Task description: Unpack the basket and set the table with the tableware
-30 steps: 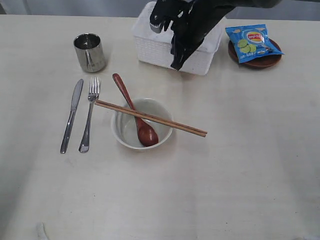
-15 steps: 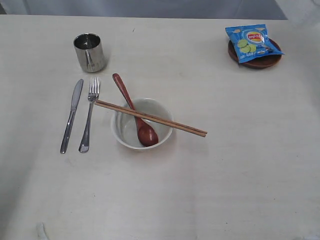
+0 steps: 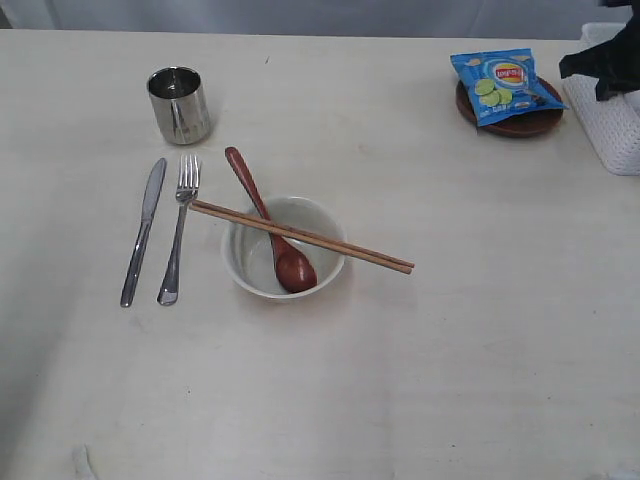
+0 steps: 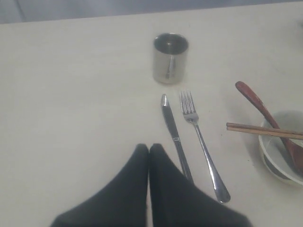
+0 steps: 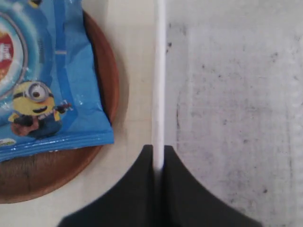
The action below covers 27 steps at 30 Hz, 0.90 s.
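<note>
cream table laid; right gripper pinches basket rim at the table edge, apparently clearing it aside; left gripper closed, empty.

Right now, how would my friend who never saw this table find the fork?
Find the shiny steel cup on the cream table. Just below it in the exterior view, two steel pieces lie side by side. The fork is the one nearer the pale bowl, with prongs pointing at the cup; the knife beside it has a smooth blade.
</note>
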{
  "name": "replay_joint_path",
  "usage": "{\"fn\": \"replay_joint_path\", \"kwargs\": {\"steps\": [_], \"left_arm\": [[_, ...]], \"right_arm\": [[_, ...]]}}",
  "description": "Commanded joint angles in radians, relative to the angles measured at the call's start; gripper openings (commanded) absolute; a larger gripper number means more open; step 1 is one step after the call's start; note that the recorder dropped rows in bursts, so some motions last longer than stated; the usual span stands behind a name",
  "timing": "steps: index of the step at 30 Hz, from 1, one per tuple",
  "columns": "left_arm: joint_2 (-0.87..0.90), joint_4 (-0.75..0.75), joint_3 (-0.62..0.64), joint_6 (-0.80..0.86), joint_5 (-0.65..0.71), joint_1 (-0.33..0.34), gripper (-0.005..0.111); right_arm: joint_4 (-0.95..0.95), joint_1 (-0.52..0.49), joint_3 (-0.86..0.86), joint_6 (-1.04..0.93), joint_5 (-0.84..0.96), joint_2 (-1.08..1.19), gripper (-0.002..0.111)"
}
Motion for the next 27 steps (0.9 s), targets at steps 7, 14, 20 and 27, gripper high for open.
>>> {"fn": "replay_joint_path", "kwargs": {"steps": [7, 14, 20, 27], "left_arm": [[-0.003, 0.005, 0.007, 0.001, 0.005, -0.003, 0.000], [-0.003, 0.005, 0.007, 0.001, 0.005, -0.003, 0.000], [-0.003, 0.005, 0.007, 0.001, 0.005, -0.003, 0.000], [-0.003, 0.005, 0.007, 0.001, 0.005, -0.003, 0.000]], "right_arm": [[0.244, 0.062, -0.001, -0.164, 0.005, 0.029, -0.001], [0.265, 0.172, -0.001, -0.182, 0.049, 0.029, -0.001], [0.280, 0.274, -0.001, -0.150, 0.105, 0.028, -0.001], [0.314, 0.384, -0.001, -0.083, 0.107, 0.028, -0.001]]}}
